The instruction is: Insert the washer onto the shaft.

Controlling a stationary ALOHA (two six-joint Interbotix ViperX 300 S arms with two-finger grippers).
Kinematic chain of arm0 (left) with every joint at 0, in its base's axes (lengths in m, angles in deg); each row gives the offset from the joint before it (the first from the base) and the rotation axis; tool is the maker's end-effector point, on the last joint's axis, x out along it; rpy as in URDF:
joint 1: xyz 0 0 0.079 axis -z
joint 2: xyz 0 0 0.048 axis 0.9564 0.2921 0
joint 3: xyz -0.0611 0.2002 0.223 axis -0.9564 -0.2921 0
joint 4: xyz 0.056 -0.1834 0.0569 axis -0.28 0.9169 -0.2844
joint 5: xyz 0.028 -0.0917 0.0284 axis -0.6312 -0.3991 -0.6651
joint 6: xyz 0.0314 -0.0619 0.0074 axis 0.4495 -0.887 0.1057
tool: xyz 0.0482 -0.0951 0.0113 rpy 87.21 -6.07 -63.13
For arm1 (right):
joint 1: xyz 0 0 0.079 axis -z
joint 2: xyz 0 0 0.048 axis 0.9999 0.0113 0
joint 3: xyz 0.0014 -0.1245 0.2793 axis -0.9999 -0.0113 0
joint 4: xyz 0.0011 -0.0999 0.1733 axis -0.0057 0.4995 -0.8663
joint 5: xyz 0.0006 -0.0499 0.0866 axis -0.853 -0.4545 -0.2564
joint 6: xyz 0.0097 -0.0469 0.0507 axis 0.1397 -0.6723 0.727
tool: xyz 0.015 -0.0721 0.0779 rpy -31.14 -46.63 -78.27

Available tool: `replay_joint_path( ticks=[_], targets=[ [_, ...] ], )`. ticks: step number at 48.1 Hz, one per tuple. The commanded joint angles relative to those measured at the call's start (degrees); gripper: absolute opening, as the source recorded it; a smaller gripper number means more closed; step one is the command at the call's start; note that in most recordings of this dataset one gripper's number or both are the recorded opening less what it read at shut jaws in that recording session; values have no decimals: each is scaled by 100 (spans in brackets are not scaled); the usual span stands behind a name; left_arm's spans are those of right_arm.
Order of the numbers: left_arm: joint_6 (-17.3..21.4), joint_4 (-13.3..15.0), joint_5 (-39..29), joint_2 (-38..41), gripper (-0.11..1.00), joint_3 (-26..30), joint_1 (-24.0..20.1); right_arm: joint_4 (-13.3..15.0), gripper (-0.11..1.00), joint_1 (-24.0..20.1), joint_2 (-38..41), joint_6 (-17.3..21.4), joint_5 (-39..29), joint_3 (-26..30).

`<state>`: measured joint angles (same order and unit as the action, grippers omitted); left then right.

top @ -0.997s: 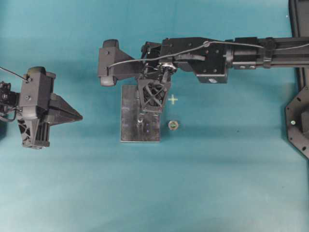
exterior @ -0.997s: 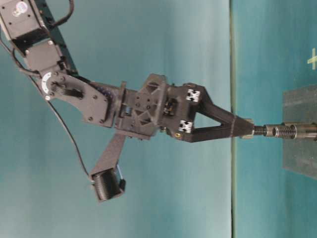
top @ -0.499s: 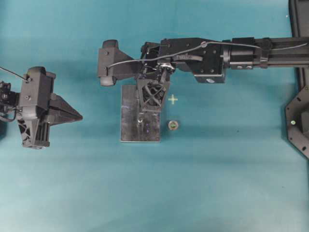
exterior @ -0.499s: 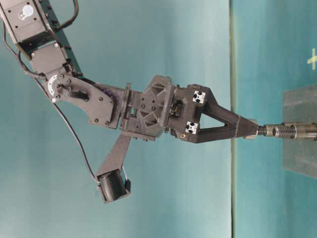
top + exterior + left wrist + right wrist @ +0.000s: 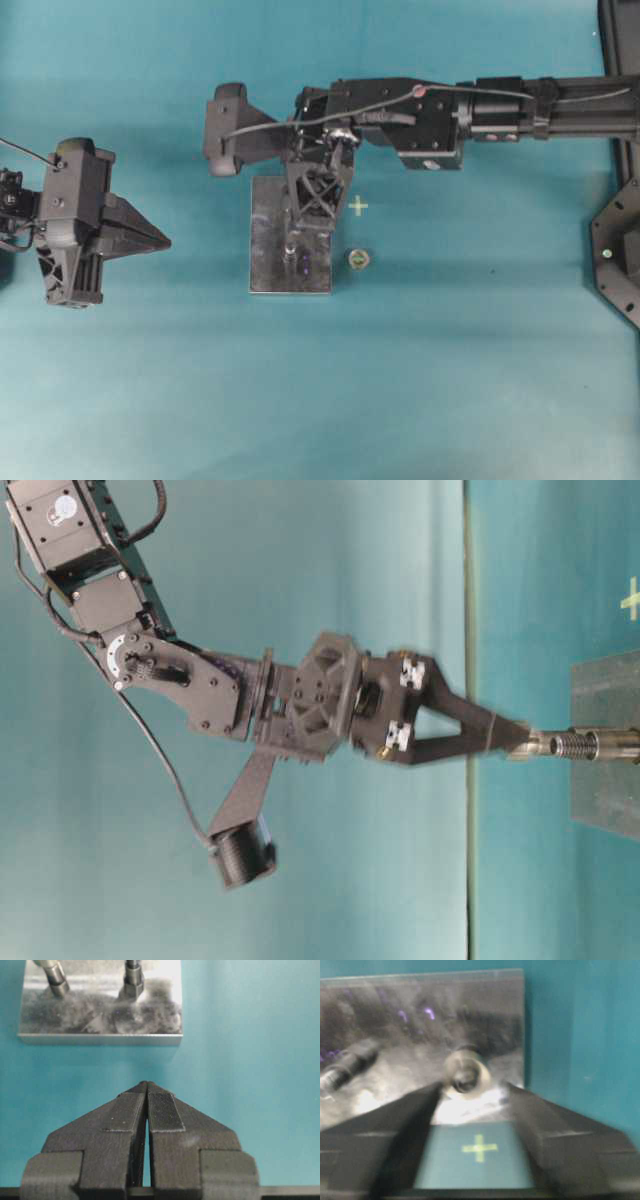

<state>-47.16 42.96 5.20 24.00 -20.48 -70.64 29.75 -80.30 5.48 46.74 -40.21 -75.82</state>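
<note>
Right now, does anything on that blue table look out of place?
One thing: a small round metal ring lies loose on the teal cloth, beside the grey metal block rather than on its upright posts.

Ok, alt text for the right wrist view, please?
Blurred close-up: the right gripper has its dark fingers spread either side of a ring-shaped washer at the top of a shaft on a grey metal block. A yellow cross marks the teal table between the fingers; a second shaft stands at left.
</note>
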Motion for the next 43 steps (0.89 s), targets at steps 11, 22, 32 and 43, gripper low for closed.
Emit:
replay_joint_path(
  ticks=[11,22,32,43],
  targets=[
    [0,-18,35,-35,0,79,18,-9,92,35,-167,70,62,149],
    [0,-18,44,-44,0,62,18,-53,92,9,-79,0,62,141],
    [0,-18,62,-35,0,62,18,-308,92,-158,123,9,316,167],
    [0,-18,79,-35,0,62,18,-721,84,-281,62,9,325,149]
  ],
)
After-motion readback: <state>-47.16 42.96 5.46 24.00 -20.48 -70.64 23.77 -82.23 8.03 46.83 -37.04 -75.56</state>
